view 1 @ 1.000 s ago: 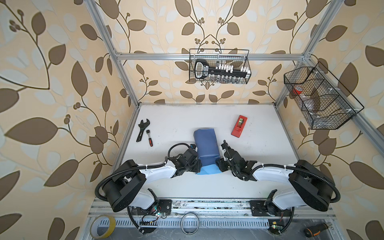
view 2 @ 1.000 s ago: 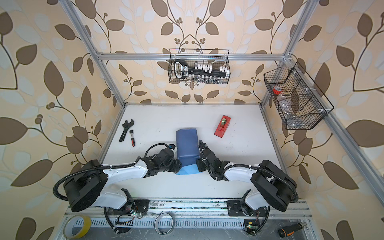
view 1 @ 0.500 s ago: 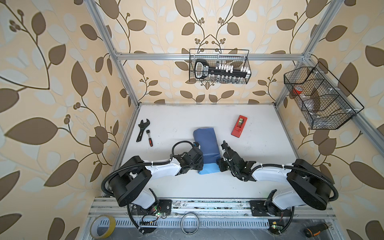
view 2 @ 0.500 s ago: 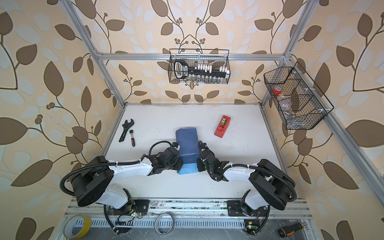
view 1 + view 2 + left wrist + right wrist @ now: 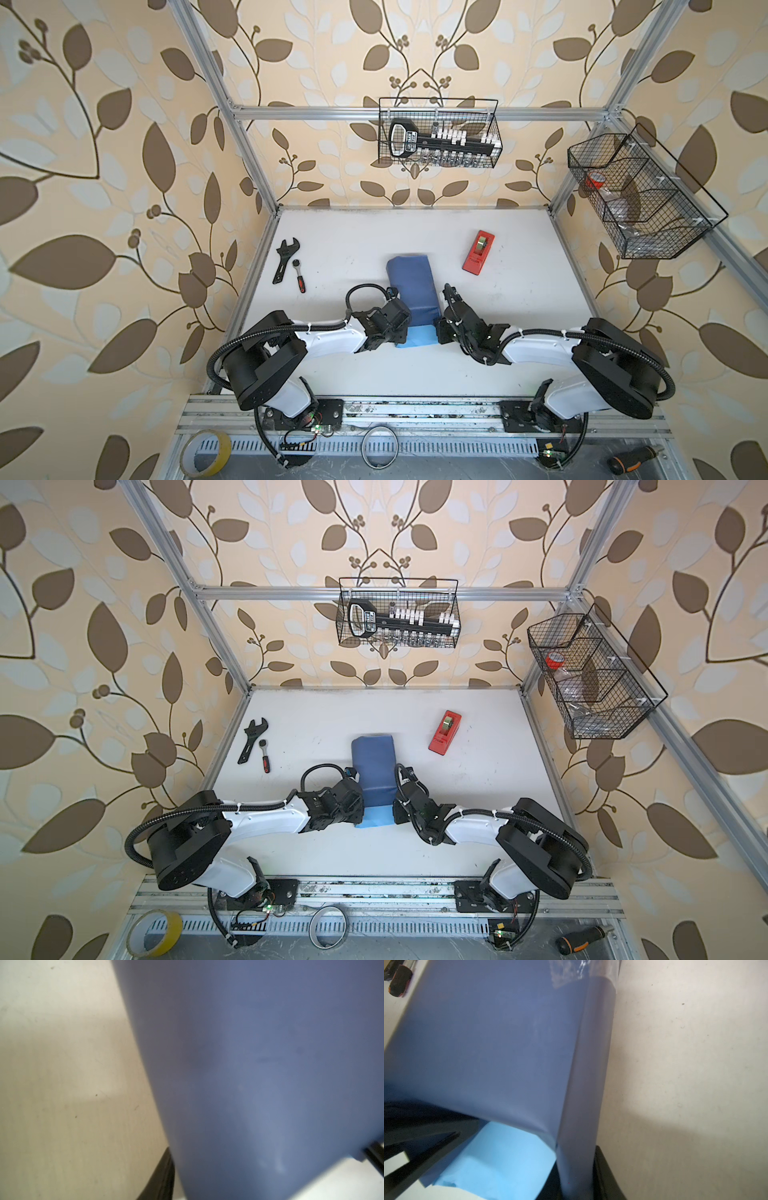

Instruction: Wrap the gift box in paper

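Front rail: a yellow tape roll point(image 5: 223, 455) at the left end, a black-and-orange screwdriver point(image 5: 636, 457) at the right. Behind the rail both arms lie low over the white table point(image 5: 374, 232) and reach inward to the near end of the paper point(image 5: 413, 286). It sits mid-table as a long bundle running away from the rail, slate-blue face outward. The left gripper point(image 5: 402, 334) is at its left side and the right gripper point(image 5: 440, 330) at its right. A light-blue flap point(image 5: 419, 336) lies flat on the table between them. Left wrist view: the slate-blue sheet fills most of the frame, with a dark finger point(image 5: 162, 1178) at one edge and another at the opposite side. It is blurred, so I cannot tell whether the claw pinches the sheet or only flanks it. Right wrist view: the folded side of the sheet runs down against a dark finger point(image 5: 608, 1178), and the grip is likewise unreadable. The gift box does not show in any view. Further back, right of the bundle and apart from it, lies a red tape dispenser point(image 5: 478, 252). On the left, an adjustable wrench point(image 5: 284, 259) lies just beside a red-handled ratchet point(image 5: 299, 276). One wire basket point(image 5: 438, 133) hangs on the back wall, a second wire basket point(image 5: 648, 199) on the right wall.
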You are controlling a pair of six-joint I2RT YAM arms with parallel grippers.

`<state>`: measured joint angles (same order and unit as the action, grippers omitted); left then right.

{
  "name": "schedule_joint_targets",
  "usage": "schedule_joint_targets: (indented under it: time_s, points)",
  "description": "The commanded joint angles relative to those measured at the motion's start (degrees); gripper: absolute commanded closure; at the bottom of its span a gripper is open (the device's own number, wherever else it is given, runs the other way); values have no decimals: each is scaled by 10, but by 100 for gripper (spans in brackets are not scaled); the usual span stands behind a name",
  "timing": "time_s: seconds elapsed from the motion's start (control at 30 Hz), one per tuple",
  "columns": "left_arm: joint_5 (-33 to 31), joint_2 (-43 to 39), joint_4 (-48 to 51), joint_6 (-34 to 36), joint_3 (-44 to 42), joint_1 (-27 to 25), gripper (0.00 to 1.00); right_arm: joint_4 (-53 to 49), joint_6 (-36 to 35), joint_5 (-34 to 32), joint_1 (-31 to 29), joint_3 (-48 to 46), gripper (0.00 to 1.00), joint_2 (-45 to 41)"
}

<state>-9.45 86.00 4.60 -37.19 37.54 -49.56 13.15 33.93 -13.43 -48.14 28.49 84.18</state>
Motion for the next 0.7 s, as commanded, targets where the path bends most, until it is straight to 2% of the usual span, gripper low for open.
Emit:
schedule_joint_targets:
  time_s: [0.0, 0.13, 0.43, 0.67]
  points:
    - [-18, -9, 14, -14, 12, -4, 65, 5, 10, -20, -4, -10, 79, 6]
    - [-9, -18, 15, -21, 1, -6, 67, 3, 10, -23, -4, -7, 79, 5]
    - [-17, -9, 14, -25, 11, -7, 84, 4, 14, -20, -5, -5, 78, 7]
    - [-16, -1, 10, -28, 15, -7, 92, 2, 18, -21, -8, -13, 73, 0]
